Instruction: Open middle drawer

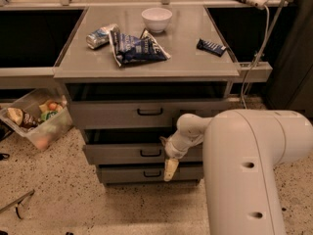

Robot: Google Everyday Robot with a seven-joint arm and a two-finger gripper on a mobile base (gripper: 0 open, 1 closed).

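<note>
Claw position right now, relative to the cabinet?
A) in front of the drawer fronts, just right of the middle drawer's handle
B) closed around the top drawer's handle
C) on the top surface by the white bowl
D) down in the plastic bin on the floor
A: the claw hangs in front of the drawer fronts, just right of the handle of the middle drawer, beside it and not around it.

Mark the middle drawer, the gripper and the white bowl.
middle drawer [122, 154]: camera view, flat grey front, left of its black handle.
gripper [170, 170]: camera view, pale lower tip, just right of that handle.
white bowl [156, 23]: camera view, outer wall facing the camera.
</note>
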